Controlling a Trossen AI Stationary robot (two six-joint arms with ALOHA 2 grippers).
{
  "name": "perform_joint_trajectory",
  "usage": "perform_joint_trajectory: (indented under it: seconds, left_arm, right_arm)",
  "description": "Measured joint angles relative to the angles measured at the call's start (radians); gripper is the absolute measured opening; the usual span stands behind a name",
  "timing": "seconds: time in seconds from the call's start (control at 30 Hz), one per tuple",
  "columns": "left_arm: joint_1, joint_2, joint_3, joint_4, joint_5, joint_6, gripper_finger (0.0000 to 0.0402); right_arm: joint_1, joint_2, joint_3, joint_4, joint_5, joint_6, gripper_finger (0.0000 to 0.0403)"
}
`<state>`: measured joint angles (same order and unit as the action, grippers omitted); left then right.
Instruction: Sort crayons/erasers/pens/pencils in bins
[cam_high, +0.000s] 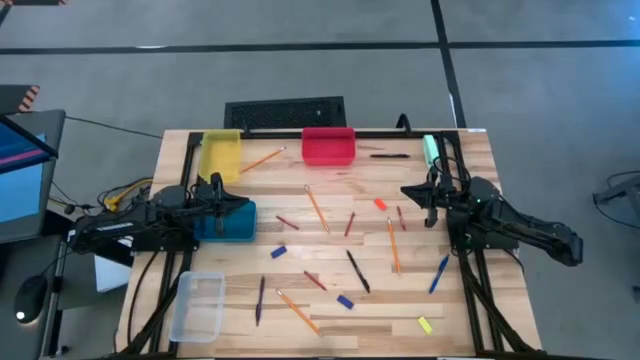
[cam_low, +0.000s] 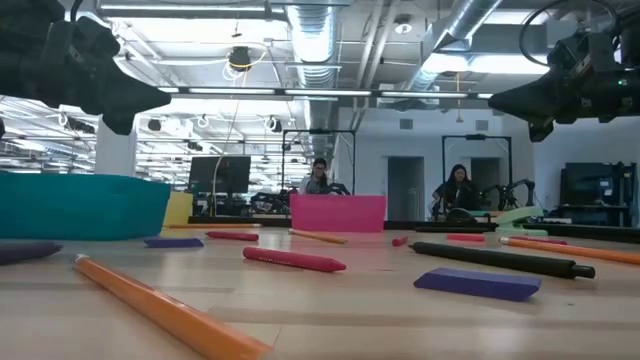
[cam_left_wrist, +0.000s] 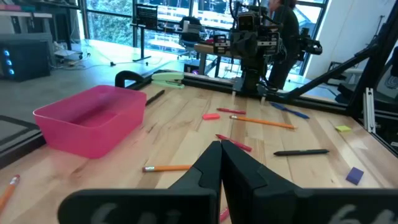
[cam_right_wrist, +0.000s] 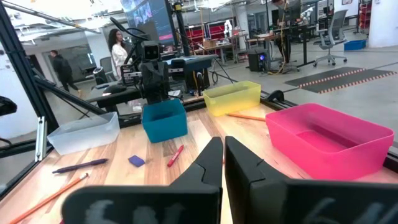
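Both grippers hang shut above the table and hold nothing. My left gripper (cam_high: 246, 206) (cam_left_wrist: 221, 152) is over the teal-blue bin (cam_high: 228, 224) at the table's left. My right gripper (cam_high: 406, 190) (cam_right_wrist: 222, 149) is at the right, above a dark-red crayon (cam_high: 401, 217). The yellow bin (cam_high: 222, 155) and the red bin (cam_high: 328, 145) stand at the far edge, and the clear bin (cam_high: 197, 305) sits at the near left. Orange pencils (cam_high: 316, 208), pens (cam_high: 357, 270), crayons (cam_high: 288, 222) and erasers (cam_high: 345, 301) lie flat, scattered over the middle of the table.
A light-green object (cam_high: 430, 150) lies at the far right corner, and a dark pen (cam_high: 390, 155) lies beside the red bin. A yellow eraser (cam_high: 424, 324) is near the front edge. People are in the room beyond the table (cam_low: 320, 175).
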<state>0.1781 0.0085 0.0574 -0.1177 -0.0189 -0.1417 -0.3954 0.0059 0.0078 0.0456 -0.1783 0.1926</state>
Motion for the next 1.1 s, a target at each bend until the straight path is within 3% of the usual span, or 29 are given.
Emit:
perform_joint_trajectory:
  seconds: [0.8, 1.1]
  left_arm:
    - [0.000, 0.000, -0.002, 0.074, -0.029, -0.058, 0.0000]
    - [0.000, 0.017, -0.002, 0.123, -0.022, 0.020, 0.0000]
  right_arm:
    - [0.000, 0.000, 0.000, 0.000, 0.000, 0.000, 0.0026]
    - [0.000, 0.000, 0.000, 0.000, 0.000, 0.000, 0.0026]
